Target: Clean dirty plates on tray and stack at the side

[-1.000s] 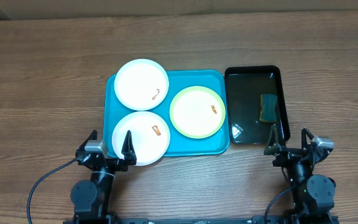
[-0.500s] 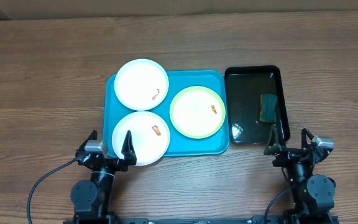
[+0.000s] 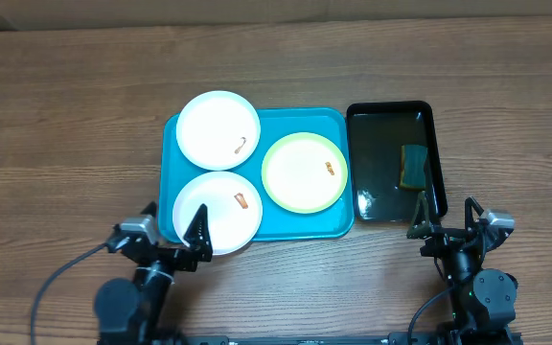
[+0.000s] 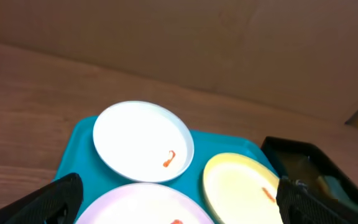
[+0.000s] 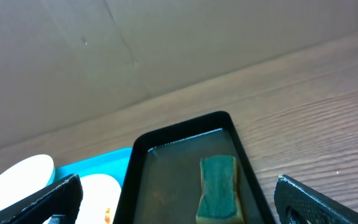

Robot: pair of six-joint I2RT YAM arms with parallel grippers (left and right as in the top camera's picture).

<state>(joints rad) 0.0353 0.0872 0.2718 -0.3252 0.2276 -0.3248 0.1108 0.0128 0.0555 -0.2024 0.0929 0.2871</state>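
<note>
A turquoise tray (image 3: 276, 228) holds three plates. A white plate (image 3: 209, 125) with a brown smear lies at its back left, overhanging the rim. A second white plate (image 3: 214, 216) with an orange smear lies at the front left. A green-rimmed plate (image 3: 295, 177) with a small smear lies at the right. In the left wrist view the same plates show: back one (image 4: 135, 140), front one (image 4: 138, 205), green-rimmed one (image 4: 238, 186). My left gripper (image 3: 173, 228) is open at the tray's front left, over the front plate's edge. My right gripper (image 3: 446, 222) is open at the table's front right.
A black basin (image 3: 434, 163) with water stands right of the tray, with a green-and-yellow sponge (image 3: 413, 166) in it. Both show in the right wrist view: basin (image 5: 135, 162), sponge (image 5: 218, 186). A cardboard wall stands behind the table.
My left arm has shifted slightly forward and to the left at the table's front. The plates, tray, sponge and right arm have not moved.
</note>
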